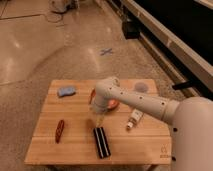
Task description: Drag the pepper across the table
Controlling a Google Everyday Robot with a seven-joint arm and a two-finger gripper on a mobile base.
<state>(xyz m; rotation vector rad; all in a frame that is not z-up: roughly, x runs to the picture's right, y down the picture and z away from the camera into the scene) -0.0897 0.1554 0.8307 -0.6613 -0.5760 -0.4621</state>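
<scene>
The pepper (59, 130) lies at the lower left of the table (75, 150), well apart from the other things. We see the gripper (98, 119) hanging mid-frame, just above the upper end of the black block (102, 142) — whether it is spread or closed, we cannot tell. The arm hides part of the orange bowl (114, 104).

glossy pale floor (30, 45) with soft patches of glare. a blue cross mark (106, 51) lies far of the wooden table (75, 150). along the right runs a dark wall (175, 20) with a pale ledge (165, 42); a dark box (131, 29) sits at its foot. the gripper (96, 119) hangs low over the table's middle.
</scene>
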